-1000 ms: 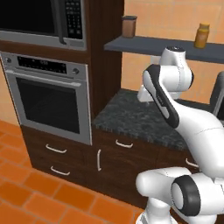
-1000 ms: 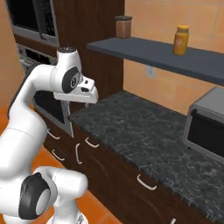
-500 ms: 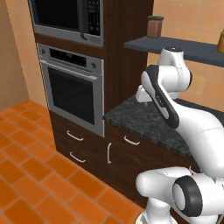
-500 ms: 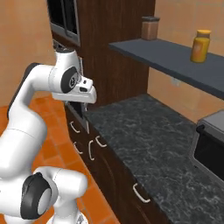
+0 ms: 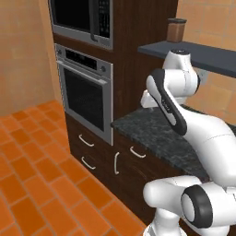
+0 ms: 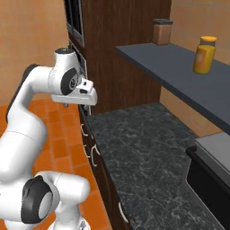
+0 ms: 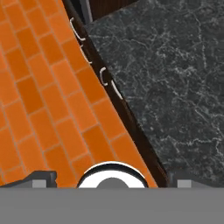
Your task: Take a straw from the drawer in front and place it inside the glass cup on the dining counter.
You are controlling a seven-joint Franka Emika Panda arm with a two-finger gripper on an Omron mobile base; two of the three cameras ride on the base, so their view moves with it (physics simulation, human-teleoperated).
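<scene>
The gripper (image 6: 85,102) hangs empty with its jaws spread wide, above the edge of the black speckled countertop (image 6: 148,152). Dark-brown drawers (image 5: 131,159) with curved silver handles sit closed at eleven o'clock below it, over orange tile floor (image 7: 39,96). I see no straw yet; presumably it lies inside a drawer. It should be feather-light, smooth, easily crushed: pinch mid-length, gently.
</scene>
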